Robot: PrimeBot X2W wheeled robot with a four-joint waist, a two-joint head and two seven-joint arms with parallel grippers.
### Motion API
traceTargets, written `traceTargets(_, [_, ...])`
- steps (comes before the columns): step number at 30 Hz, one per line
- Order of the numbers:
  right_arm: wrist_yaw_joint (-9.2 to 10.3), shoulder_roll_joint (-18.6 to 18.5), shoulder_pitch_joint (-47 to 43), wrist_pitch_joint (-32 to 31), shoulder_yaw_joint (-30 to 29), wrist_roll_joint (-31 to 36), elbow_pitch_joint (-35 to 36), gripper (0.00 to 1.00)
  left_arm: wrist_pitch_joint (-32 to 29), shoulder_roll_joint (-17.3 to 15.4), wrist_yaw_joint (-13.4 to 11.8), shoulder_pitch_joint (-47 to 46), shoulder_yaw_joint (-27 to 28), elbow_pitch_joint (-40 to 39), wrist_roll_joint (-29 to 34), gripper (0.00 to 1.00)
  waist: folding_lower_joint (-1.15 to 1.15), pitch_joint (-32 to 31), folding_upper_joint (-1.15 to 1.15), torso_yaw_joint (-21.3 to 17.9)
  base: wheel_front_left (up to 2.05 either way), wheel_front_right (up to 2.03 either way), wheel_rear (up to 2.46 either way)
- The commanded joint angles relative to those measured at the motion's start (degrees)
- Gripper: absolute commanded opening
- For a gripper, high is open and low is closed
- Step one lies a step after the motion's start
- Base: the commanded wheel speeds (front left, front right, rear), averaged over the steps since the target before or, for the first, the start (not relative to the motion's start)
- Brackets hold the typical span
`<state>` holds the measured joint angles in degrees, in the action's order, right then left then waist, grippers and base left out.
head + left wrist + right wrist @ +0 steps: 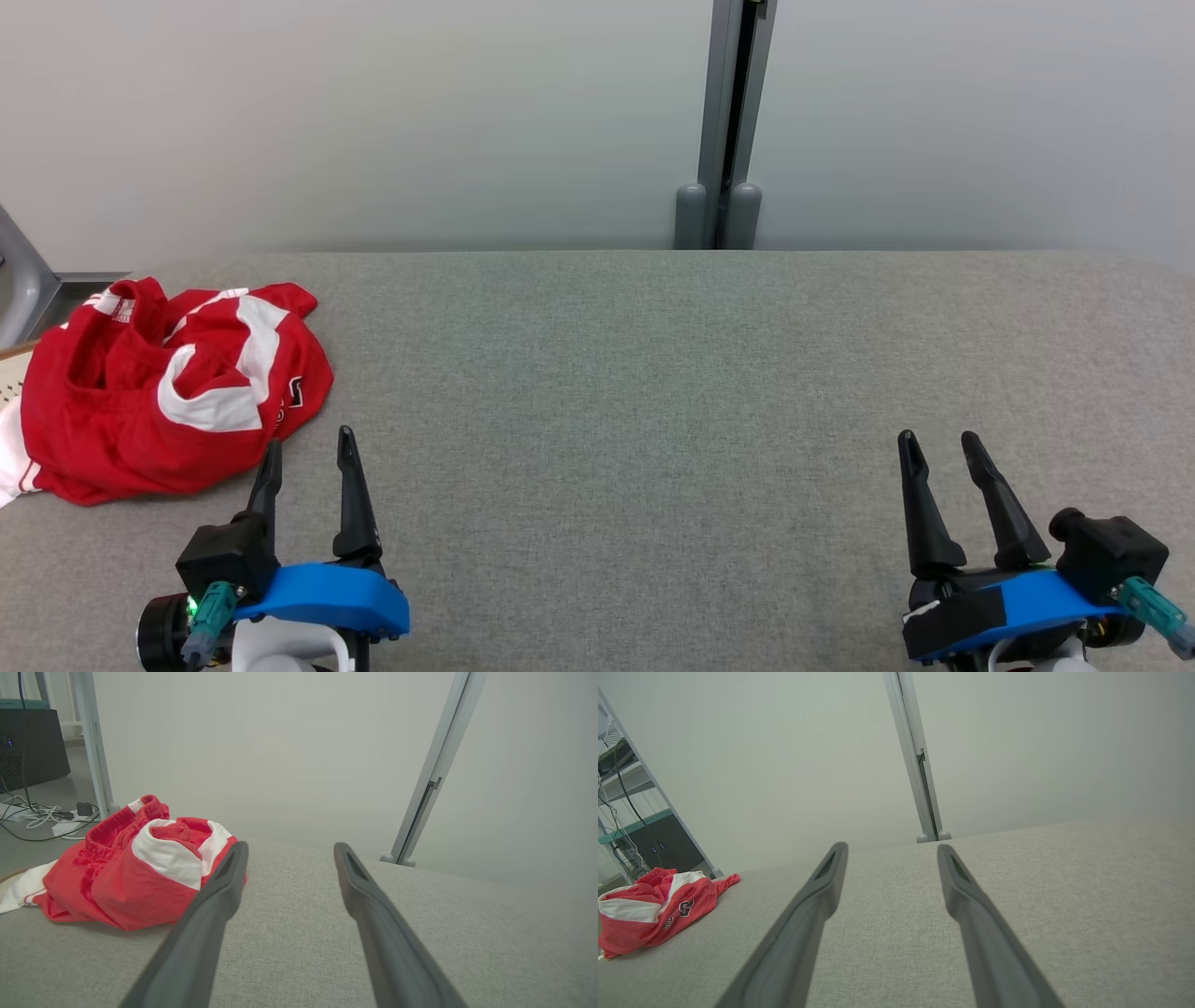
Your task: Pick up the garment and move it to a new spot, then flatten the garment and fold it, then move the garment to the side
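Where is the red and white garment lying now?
In the head view the garment lies crumpled at the left edge of the table, just beyond the left gripper.

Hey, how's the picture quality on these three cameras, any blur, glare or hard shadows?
Head view: soft, even light, the garment sharp with just a thin shadow beneath. Left wrist view: the near fingers look slightly soft, and the wide angle tilts the post. Right wrist view: garment colours paler, no glare.

— Where's the garment (pixel 168 392)?
— At the tabletop's (pixel 653 373) left edge, just ahead of the fingers (pixel 353 504) of the left gripper (pixel 309 439).
— The right gripper (pixel 936 437)?
— Near right, well apart. 1 post (pixel 728 121) stands behind the tabletop.
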<state>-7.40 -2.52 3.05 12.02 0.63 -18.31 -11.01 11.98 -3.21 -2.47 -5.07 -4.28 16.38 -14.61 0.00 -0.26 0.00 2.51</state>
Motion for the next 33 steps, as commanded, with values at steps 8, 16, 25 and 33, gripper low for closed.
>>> traceTargets(8, [-0.13, -0.51, 0.16, 1.34, -0.34, 5.22, -0.15, 1.0, 1.39, -0.37, -0.29, -1.24, -0.54, 0.97, 4.11, 1.0, 0.0, -0.06, 0.0, 0.25, 0.0, 0.0, 0.0])
traceTargets(16, [-0.14, -0.53, -0.37, 2.1, -0.47, 8.5, -0.42, 1.0, 2.14, -0.35, -0.2, -1.13, -1.12, 1.62, 6.3, 1.0, 0.0, -0.08, 0.0, 0.39, 0.0, 0.0, 0.0])
traceTargets(25, [-0.14, -0.55, -0.56, 2.98, -0.71, 12.02, -1.02, 1.0, 2.98, -0.26, -0.49, -1.14, -1.76, 2.42, 8.75, 1.0, 0.0, -0.1, 0.0, 0.5, 0.0, 0.0, 0.0])
traceTargets(33, [-0.15, -0.52, -0.91, 3.28, -0.8, 10.6, -2.26, 1.0, 3.3, -0.17, -0.69, -1.02, -2.26, 3.12, 8.67, 1.0, 0.0, -0.36, 0.0, 0.48, 0.0, 0.0, 0.0])
